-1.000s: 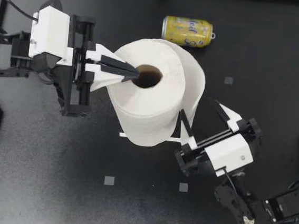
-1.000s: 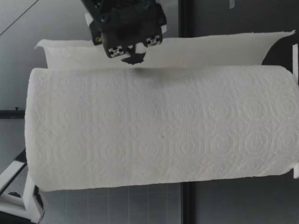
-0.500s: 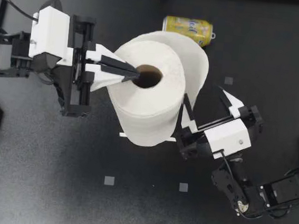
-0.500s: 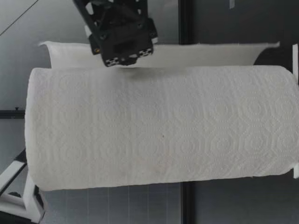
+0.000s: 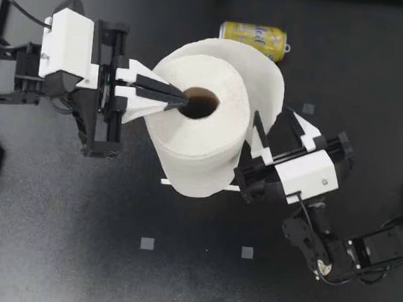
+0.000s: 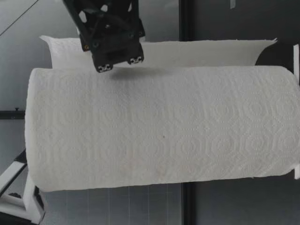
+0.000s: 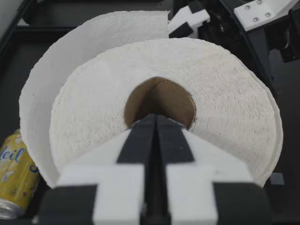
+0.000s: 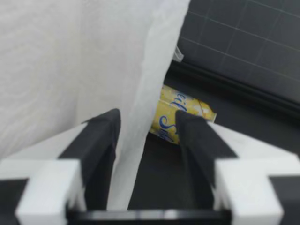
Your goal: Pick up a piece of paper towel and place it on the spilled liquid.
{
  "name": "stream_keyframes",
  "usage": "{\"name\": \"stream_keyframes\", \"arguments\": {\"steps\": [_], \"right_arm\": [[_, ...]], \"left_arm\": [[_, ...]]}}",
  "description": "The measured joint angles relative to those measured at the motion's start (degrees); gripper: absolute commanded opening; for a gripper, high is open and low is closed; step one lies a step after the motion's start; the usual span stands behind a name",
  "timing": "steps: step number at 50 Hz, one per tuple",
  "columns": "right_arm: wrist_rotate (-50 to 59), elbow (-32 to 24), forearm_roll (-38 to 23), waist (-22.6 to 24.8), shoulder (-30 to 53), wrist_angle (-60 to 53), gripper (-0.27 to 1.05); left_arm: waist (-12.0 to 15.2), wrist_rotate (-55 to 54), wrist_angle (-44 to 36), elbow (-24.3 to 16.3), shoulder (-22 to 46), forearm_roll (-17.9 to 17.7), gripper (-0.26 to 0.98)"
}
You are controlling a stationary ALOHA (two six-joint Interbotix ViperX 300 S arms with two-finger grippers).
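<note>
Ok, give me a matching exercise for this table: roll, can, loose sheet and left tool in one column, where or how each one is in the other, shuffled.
Things:
1. roll
2. can
3. loose sheet
4. left tool

States:
A. lying on its side, beyond the roll
B. shut, tips in the core
C. standing upright on the table
D. between the open fingers of the right tool

Pairs: 1-C, 2-A, 3-D, 4-B
</note>
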Motion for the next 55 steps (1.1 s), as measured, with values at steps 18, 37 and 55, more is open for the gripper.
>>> {"name": "stream_keyframes", "arguments": {"steps": [18,37,55], "right_arm": [[0.09,-0.09,-0.53,-0.7,0.0,-0.88,-0.11],[0.18,0.35,0.79,-0.7,-0.18,-0.88,-0.12],[-0.18,3.78,5.98,0.79,-1.23,-0.79,-0.12]], "left_arm": [[0.0,0.0,0.0,0.18,-0.09,-0.44,0.06],[0.09,-0.26,1.14,0.44,0.26,-1.05,0.06],[0.26,-0.7,2.81,0.26,0.26,-1.49,0.06]]}}
